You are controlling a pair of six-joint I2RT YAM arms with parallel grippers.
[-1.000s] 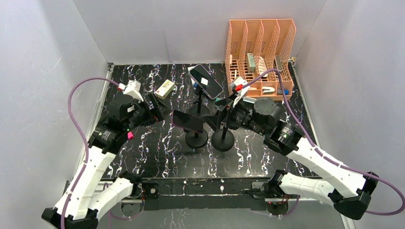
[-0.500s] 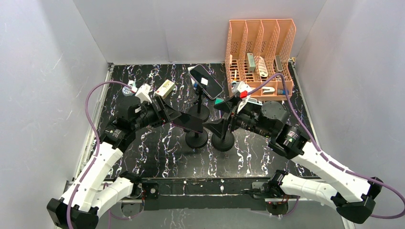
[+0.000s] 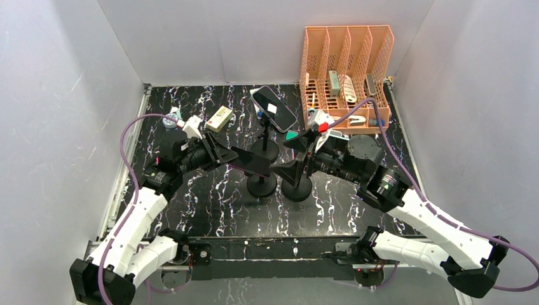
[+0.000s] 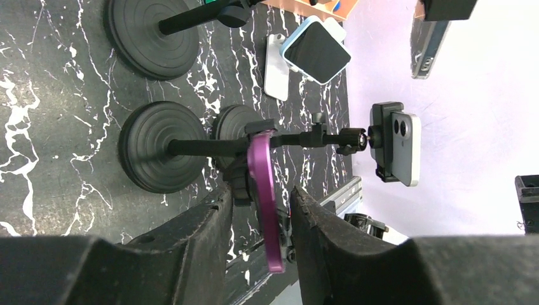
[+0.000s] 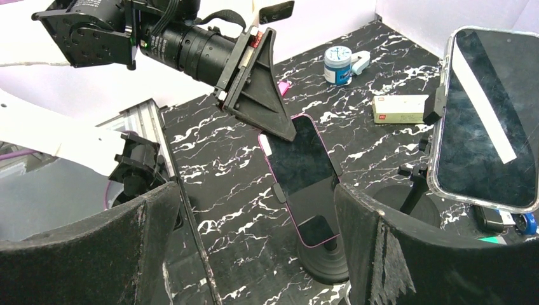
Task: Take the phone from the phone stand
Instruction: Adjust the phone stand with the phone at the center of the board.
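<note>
A purple-edged phone [image 3: 250, 162] lies clamped flat on the near-left phone stand [image 3: 261, 185]. In the left wrist view the phone [image 4: 260, 171] is edge-on, held on the stand's pole [image 4: 210, 146]. My left gripper [image 4: 260, 198] straddles its free end, and a thin gap shows between each of the fingers [image 4: 311, 216] and the phone. From above, the left gripper [image 3: 230, 156] reaches in from the left. My right gripper [image 3: 293, 156] hangs wide open just right of the phone, holding nothing. The right wrist view looks down on the phone [image 5: 299, 168] between the right gripper's [image 5: 254, 210] spread fingers.
A second stand [image 3: 297, 189] sits right beside the first. A third stand behind carries a larger phone in a clear case [image 3: 274, 108]. An orange file organizer [image 3: 346, 70] stands at the back right. A small box [image 3: 219, 118] and a blue-capped jar [image 3: 171, 119] lie back left.
My left arm has reached right to the phone, and its jaws have narrowed from wide open to either side of it. The right gripper has edged toward the front and stayed open.
</note>
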